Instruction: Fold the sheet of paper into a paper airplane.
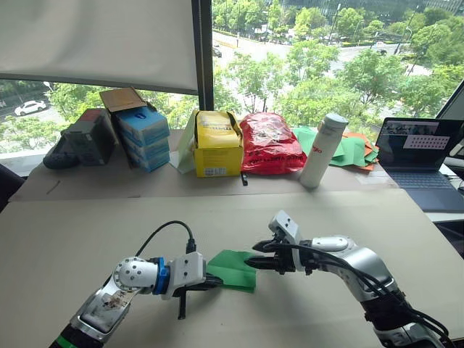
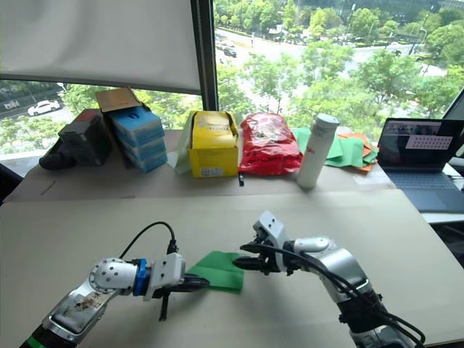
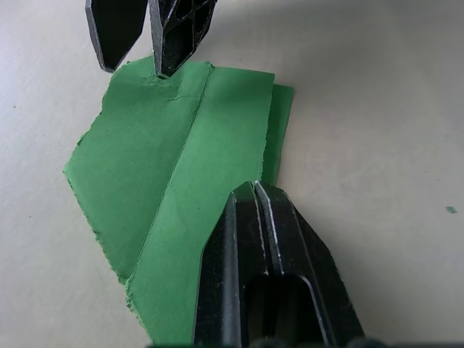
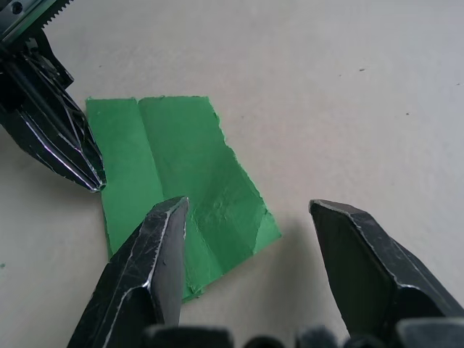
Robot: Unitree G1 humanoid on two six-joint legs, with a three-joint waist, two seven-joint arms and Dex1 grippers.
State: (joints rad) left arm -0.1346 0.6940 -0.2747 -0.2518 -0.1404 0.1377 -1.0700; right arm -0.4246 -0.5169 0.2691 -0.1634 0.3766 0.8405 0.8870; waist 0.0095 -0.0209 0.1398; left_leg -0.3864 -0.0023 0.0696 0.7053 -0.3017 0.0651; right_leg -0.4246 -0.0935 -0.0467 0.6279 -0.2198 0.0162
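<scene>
I have the sheet of paper (image 1: 233, 270) lying flat on the desk (image 1: 87, 232), directly between my two end effectors and already folded into a layered wedge with a long crease down it. My left end effector (image 3: 254, 190) has its two fingers clenched together with nothing between them, their joined tip pressing down on the near edge of the paper; I read that as a pin, keeping the folded layers from springing up or sliding while the other arm works. My right end effector (image 4: 246, 217) is partly open and grasping nothing: one finger (image 4: 156, 254) sits over the opposite end of the sheet, the other is off to the side above bare desk. That stance looks suited to catching an edge or flap next. I judge the airplane partly formed, with more folds to come. The paper's torn, ragged edges suggest it is thin and will tear easily if I drag it against the pin.
</scene>
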